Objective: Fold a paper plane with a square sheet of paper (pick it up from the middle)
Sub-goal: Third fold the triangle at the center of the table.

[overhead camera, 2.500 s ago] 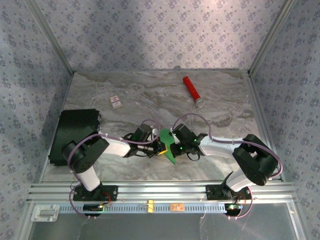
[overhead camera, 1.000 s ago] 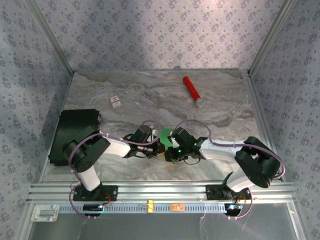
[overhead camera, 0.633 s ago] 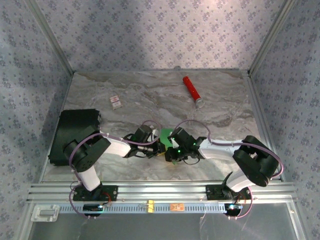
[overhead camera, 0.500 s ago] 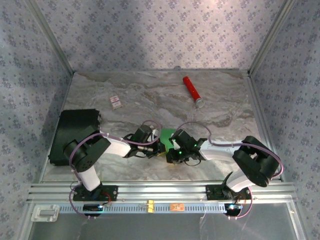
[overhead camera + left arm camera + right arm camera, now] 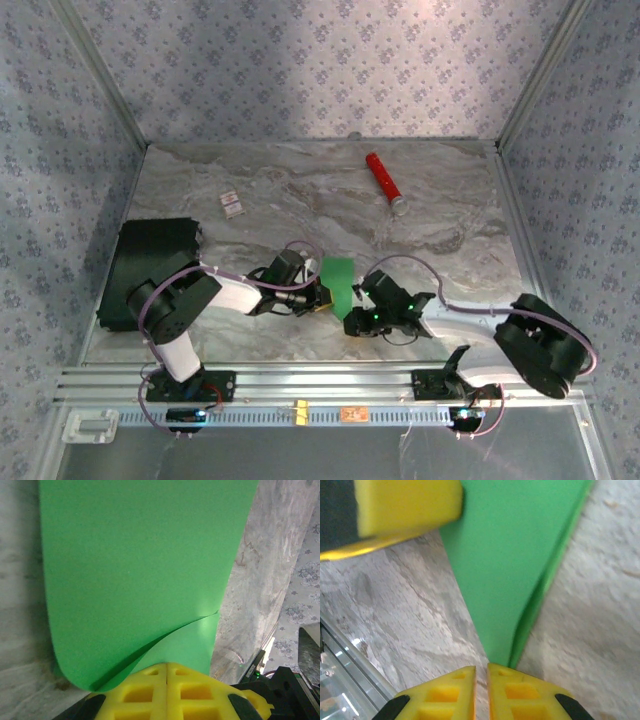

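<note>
Mid-fold: my left gripper (image 5: 166,667) clamps the square sheet of paper (image 5: 339,281), lower centre in the top view. My right gripper (image 5: 481,671) sits barely parted at its tip, grip unclear. Next, I'd press a crease.

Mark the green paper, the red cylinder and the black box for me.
Bright green folded paper sheet (image 5: 340,283): top view, its middle.
Red cylinder (image 5: 380,176): top view, mid-body.
Flat black box (image 5: 145,250): top view, bare top face.
</note>
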Robot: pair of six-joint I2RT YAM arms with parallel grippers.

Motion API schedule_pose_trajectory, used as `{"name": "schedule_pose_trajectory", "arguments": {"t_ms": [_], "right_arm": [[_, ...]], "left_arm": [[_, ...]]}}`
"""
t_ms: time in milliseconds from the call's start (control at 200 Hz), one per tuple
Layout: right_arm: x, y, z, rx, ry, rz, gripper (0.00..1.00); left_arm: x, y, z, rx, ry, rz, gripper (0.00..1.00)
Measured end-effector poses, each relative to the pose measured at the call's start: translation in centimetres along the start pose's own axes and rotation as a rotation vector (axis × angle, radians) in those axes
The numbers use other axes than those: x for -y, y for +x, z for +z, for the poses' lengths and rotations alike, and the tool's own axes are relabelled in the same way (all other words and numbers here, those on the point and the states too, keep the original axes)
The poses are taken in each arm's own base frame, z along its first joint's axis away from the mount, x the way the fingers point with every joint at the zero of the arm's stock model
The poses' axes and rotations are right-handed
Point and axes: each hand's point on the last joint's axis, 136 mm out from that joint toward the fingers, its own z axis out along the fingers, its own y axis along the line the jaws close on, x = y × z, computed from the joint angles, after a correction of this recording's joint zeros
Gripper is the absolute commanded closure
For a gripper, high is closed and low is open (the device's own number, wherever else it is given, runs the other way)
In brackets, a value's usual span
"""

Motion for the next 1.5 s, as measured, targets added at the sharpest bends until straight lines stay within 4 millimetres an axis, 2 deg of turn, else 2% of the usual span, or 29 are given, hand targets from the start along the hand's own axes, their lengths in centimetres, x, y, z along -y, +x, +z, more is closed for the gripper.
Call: {"name": "schedule_pose_trajectory", "arguments": {"t_ms": [170,400,740,864,1019,1284,1499], "right_arm": [[0.4,0.7,-1.2,-0.002,0.013,0.009,0.84],[-1.2,-1.7,-2.6,0.061,-0.041,0.019,0.86],[-3.1,-5.5,-0.2,0.050,-0.042,0.030,0.92],[-2.1,-5.1,0.8,0.025,-0.016,0.053,0.94],[-0.3,-3.7,1.4,0.001,0.018,0.089,0.95],[-0.2,-3.8,1.4,0.026,-0.004,0.104,0.96],[-0.2,-3.9,1.4,0.028,-0.004,0.111,0.97]], "left_arm": [[0.0,0.0,0.0,0.000,0.000,0.000,1.00],[0.0,0.0,0.0,0.000,0.000,0.000,1.00],[0.0,0.0,0.0,0.000,0.000,0.000,1.00],[0.0,0.0,0.0,0.000,0.000,0.000,1.00],[0.1,-0.1,0.0,-0.001,-0.001,0.018,0.98],[0.9,-0.8,-0.3,-0.006,-0.038,0.075,0.93],[1.9,-0.8,-0.9,0.005,-0.019,0.091,0.97]]}}
